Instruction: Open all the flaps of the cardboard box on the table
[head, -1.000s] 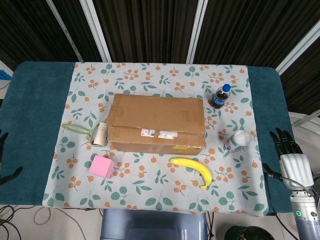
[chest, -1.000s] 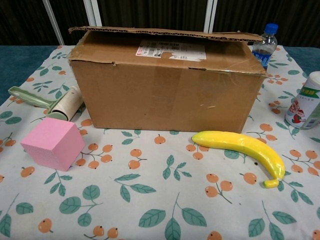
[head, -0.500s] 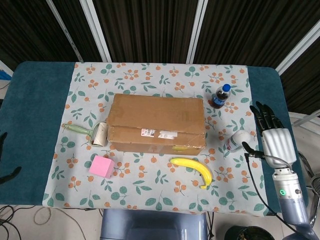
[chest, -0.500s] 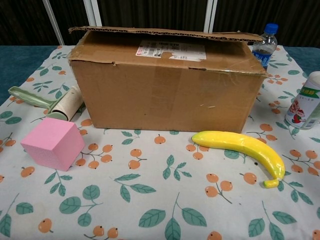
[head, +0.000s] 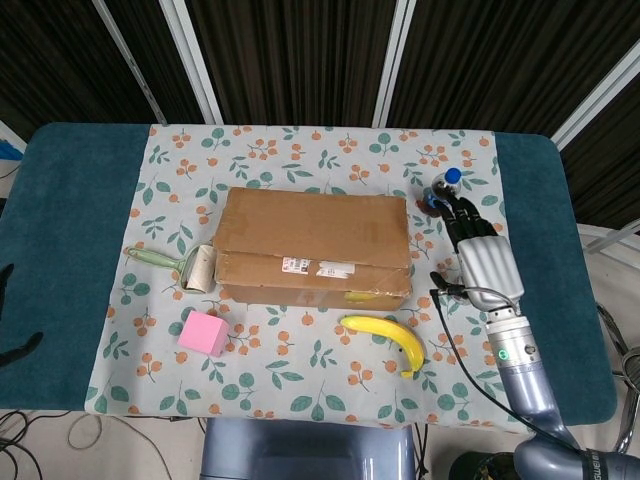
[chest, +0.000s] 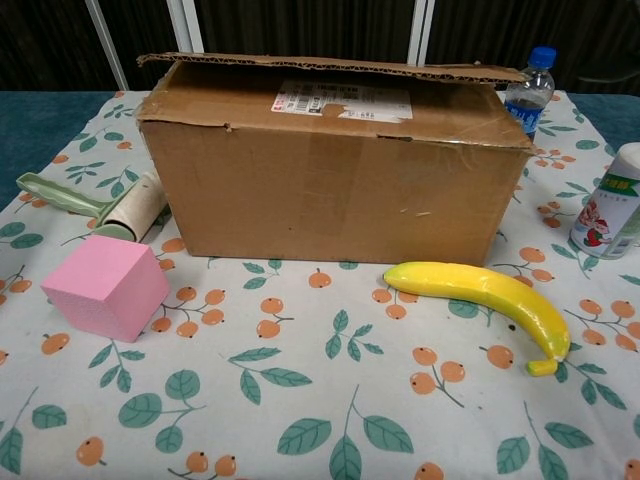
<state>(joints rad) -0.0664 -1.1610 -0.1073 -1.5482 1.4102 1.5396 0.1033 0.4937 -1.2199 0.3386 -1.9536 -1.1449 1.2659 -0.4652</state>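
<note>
Fingers (head: 462, 215) spread and holding nothing, your right hand (head: 484, 258) hovers beside the cardboard box (head: 314, 246) at mid-table from overhead, left hand (head: 8, 310) too cropped to judge, while your chest camera shows the box's flaps (chest: 330, 68) nearly shut behind a banana (chest: 484, 297).

Setting: a cloth-covered table before a dark slatted backdrop.
The table (head: 70, 220) has a teal top, overlaid by a white tablecloth (head: 300, 385) printed with orange fruit and green leaves. Behind stand black slatted panels (head: 290, 55) divided by white bars (head: 195, 60). Lighting is even.
</note>
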